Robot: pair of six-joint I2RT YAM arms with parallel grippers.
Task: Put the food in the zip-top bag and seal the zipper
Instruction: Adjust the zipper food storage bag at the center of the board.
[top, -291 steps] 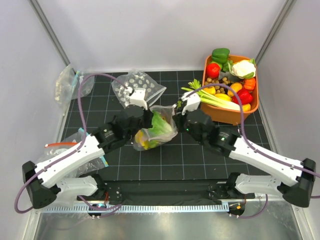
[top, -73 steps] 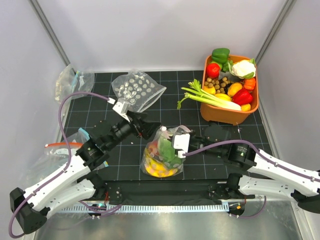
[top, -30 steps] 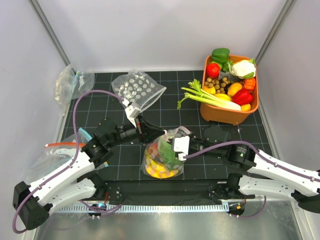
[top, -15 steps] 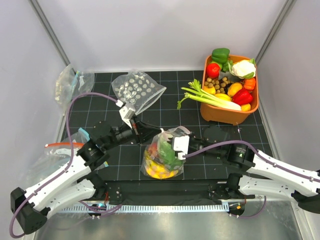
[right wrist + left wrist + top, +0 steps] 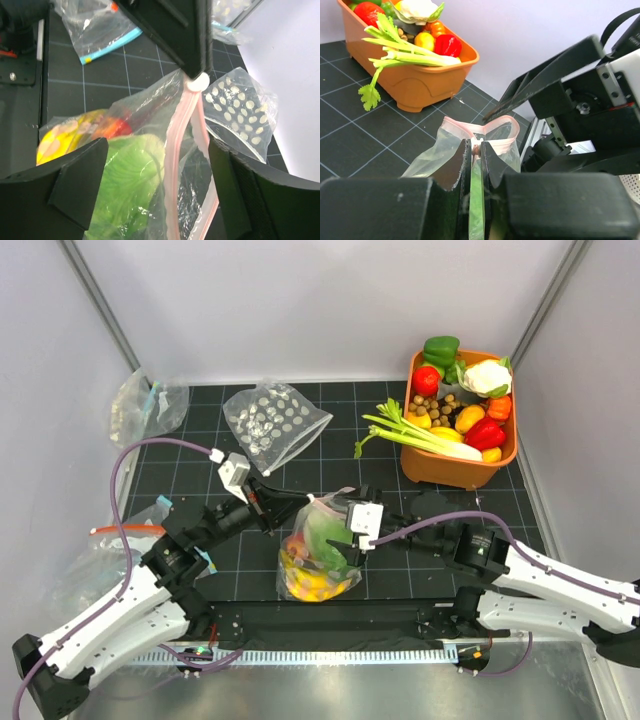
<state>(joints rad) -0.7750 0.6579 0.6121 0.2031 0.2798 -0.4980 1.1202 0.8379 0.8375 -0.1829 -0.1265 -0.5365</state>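
**Now pinched at the mouth, belly on the mat**

Nearest the bases, zip-top bag (image 5: 318, 552) propped on the black mat (image 5: 330, 465), with its long axis running from the fat belly up and away to the mouth. Stuffed with banana bunch (image 5: 65, 135), red fruit (image 5: 112, 127) and lettuce (image 5: 130, 175). Flanked by right gripper (image 5: 157, 150), fingers spread wide on either side. Just beyond, left gripper (image 5: 475, 147) clamped on the pink zipper (image 5: 495, 122) at one end of the mouth, the strip gaping in a loop past the pinch. Farther back, spare dotted bag (image 5: 272, 420) lying flat. At far right, orange basket (image 5: 445, 468) of produce.
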